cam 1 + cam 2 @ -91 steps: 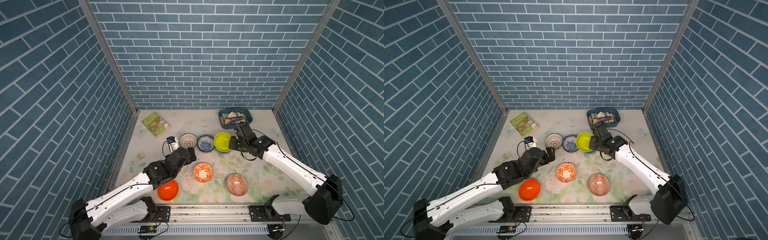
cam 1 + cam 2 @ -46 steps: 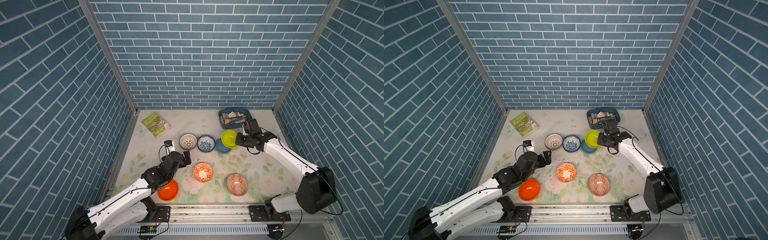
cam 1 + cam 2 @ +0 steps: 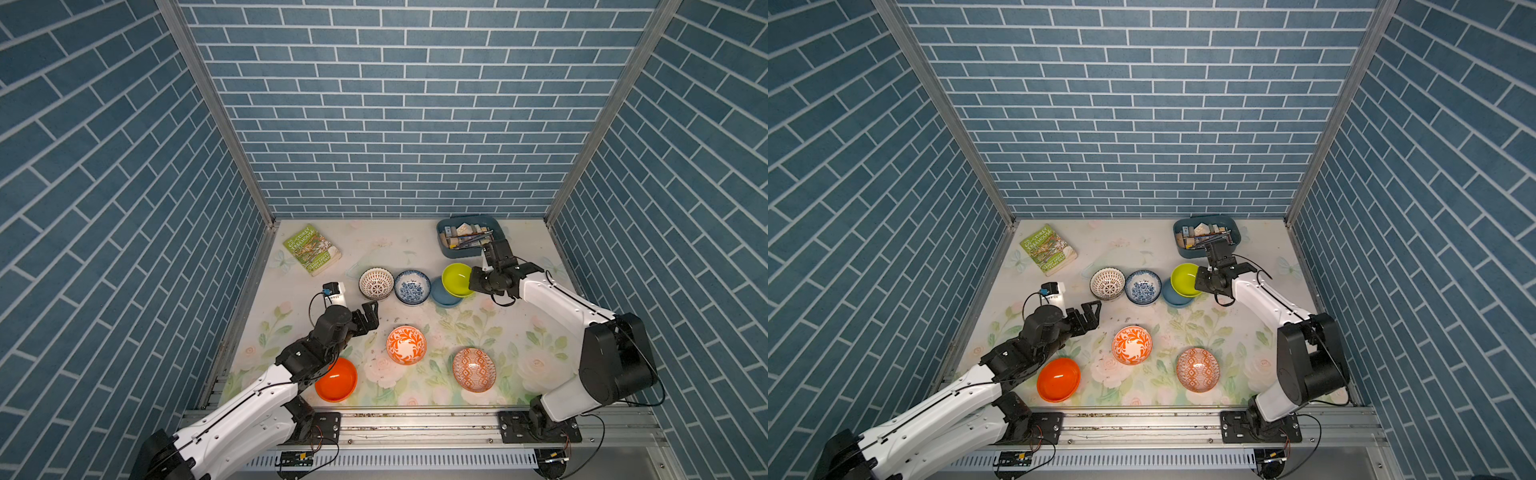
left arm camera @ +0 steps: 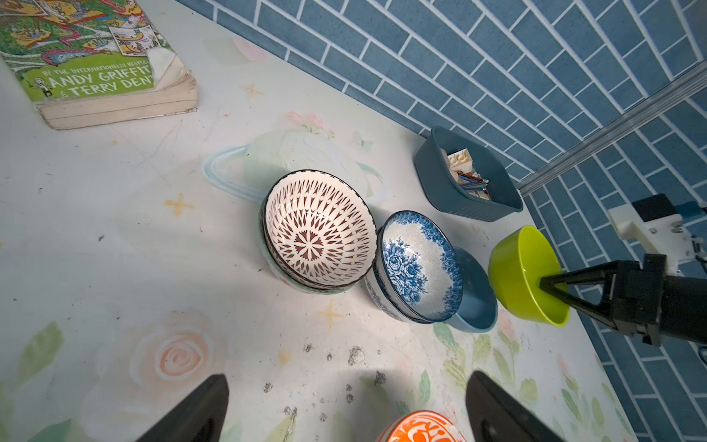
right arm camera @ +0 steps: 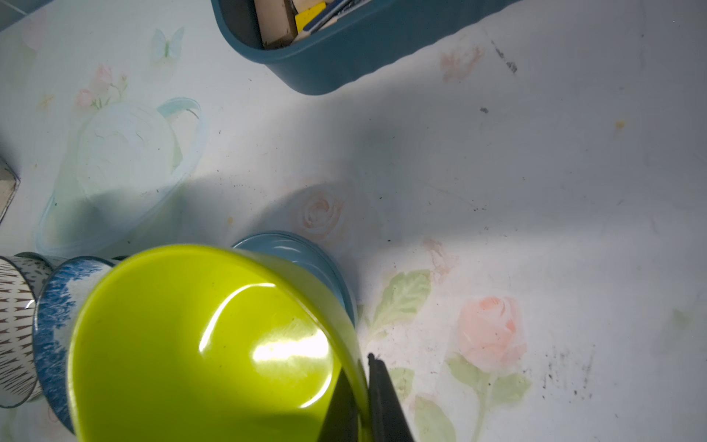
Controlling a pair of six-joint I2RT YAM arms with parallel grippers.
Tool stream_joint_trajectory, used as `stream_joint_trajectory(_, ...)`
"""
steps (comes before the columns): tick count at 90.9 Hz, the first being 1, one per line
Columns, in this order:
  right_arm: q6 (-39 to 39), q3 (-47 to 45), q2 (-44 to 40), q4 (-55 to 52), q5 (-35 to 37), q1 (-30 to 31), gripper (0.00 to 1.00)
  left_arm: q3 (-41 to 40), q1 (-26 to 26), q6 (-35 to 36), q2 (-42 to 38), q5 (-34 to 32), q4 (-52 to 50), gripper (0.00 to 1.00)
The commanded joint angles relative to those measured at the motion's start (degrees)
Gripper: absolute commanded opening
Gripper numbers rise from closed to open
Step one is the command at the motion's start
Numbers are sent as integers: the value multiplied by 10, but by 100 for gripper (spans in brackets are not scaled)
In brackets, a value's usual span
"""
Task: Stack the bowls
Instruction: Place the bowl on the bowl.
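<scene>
My right gripper [image 3: 471, 281] pinches the lime bowl [image 3: 454, 277] by its rim, tilted partly over the blue bowl [image 3: 439, 293]; my left gripper [image 3: 370, 318] gapes empty. The lime bowl looks light, stiff and glossy, so that rim pinch may slip.

I'm looking down on a floral-printed bench [image 3: 374, 257]. A green paperback book [image 3: 312, 249] lies at eleven o'clock and a blue tray [image 4: 451, 199] of pencils sits at one. Just past centre toward twelve runs a close row: the white lattice bowl [image 3: 376, 283] seated in a pale bowl [image 4: 302, 287], a nested blue-floral pair [image 3: 412, 286], then the plain blue bowl [image 3: 438, 295]. The orange scroll bowl [image 3: 406, 345] sits toward six, the orange diamond bowl [image 3: 473, 370] at five, the plain orange bowl [image 3: 340, 380] at seven, each apart.
</scene>
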Motion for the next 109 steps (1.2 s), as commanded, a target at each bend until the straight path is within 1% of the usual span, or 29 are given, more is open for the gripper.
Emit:
stream_joint_trajectory(1, -1, -5, 12, 30, -9, -2, 0, -1, 7, 9, 2, 12, 15, 100)
stream_joint_trajectory(25, 1, 18, 54, 33, -8, 8, 0, -10, 16, 8, -12, 21, 20, 100)
stream_joint_trajectory(44, 2, 40, 88, 24, 12, 28, 0, -17, 24, 7, -16, 29, 26, 100)
stream_joint_trajectory(82, 14, 64, 107, 3, 42, 53, 0, -28, 40, 5, -25, 46, 34, 100)
stream_joint_trajectory(95, 19, 67, 107, -2, 44, 57, 11, -30, 42, 3, -30, 48, 35, 100)
stream_joint_trajectory(109, 23, 65, 102, -5, 45, 63, 15, -32, 45, 2, -30, 50, 36, 100)
